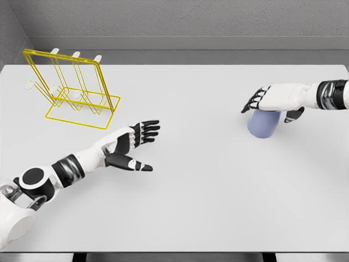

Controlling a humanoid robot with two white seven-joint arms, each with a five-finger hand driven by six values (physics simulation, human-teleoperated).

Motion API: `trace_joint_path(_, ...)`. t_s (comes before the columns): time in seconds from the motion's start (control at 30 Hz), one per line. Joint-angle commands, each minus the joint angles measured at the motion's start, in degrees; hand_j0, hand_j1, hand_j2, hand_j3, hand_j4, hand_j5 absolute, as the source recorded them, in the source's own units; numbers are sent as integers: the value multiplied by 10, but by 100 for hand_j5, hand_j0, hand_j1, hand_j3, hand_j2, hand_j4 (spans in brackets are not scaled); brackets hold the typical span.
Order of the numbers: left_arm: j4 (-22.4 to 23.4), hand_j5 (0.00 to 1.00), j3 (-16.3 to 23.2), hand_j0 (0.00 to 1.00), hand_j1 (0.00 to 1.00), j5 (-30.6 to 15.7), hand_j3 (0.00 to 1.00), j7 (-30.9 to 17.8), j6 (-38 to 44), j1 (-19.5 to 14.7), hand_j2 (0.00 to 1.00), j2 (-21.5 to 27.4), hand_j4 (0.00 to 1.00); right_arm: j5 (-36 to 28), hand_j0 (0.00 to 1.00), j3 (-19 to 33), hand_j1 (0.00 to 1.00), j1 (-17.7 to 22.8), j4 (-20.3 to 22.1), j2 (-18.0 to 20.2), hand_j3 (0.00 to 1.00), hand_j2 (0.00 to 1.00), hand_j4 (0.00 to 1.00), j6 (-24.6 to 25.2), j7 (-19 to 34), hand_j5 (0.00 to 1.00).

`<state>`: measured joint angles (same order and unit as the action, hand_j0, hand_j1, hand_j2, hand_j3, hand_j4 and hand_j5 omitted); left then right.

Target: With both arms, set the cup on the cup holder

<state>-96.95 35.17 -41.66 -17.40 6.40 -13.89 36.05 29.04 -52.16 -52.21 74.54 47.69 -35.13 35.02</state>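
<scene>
The right hand (274, 99) reaches in from the right edge and lies over the top of the pale blue, smooth plastic-looking cup (264, 124). Its black-tipped fingers (254, 101) stretch past the cup's far side and its thumb (294, 114) comes down on the near side, so the hand is half closed around the cup's upper part. I cannot tell if the grip is already firm. The cup stands on the white table (207, 207), directly below this palm.

The left hand (132, 143) is wide open and holds nothing; its 4 fingers are spread and the thumb points away from them. The yellow wire cup holder (73, 90) with 6 white-tipped pegs stands just beyond this hand, far from the cup.

No readable writing or label shows on anything.
</scene>
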Motion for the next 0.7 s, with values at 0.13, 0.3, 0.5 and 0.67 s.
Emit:
trace_joint_path(0.13, 21, 100, 2, 100, 100, 3, 100, 0, -3, 0, 100, -5, 100, 11, 74, -4, 74, -1, 1, 0, 74, 74, 74, 1, 0, 74)
trace_joint_path(0.3, 20, 100, -3, 100, 100, 9, 100, 0, -7, -4, 100, -3, 100, 13, 64, -5, 64, -3, 2, 0, 64, 64, 64, 1, 0, 64)
trace_joint_path(0.5, 19, 100, -4, 100, 100, 24, 100, 0, -7, -4, 100, 0, 100, 12, 55, -3, 55, -4, 7, 2, 55, 55, 55, 1, 0, 55)
trace_joint_path(0.67, 19, 100, -5, 100, 100, 40, 100, 1, -8, -4, 100, 1, 100, 12, 48, 2, 48, -7, 38, 9, 48, 48, 48, 1, 0, 48)
